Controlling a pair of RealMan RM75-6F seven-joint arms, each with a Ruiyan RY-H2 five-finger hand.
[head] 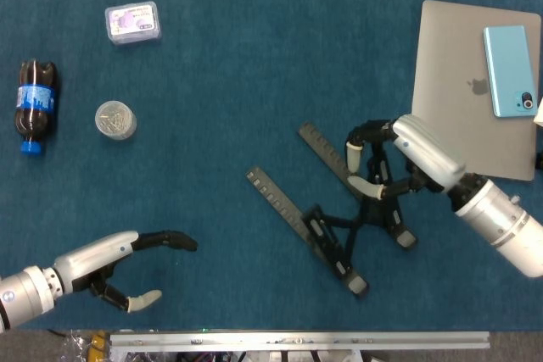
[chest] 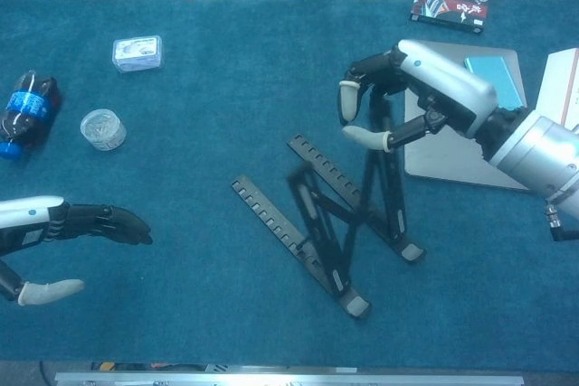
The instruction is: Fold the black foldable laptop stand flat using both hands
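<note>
Chest view: right robot hand (chest: 409, 97) gripping raised laptop stand (chest: 348, 210) strut.

Bare blue worktop (head: 229, 108) lies left of the black folding stand (head: 339, 209); silver laptop (head: 462, 99) crowds its right.

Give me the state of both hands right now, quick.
Left hand: open, fingers apart, holding nothing, away from the stand.
Right hand: closed on the raised upper strut of the black laptop stand.
</note>
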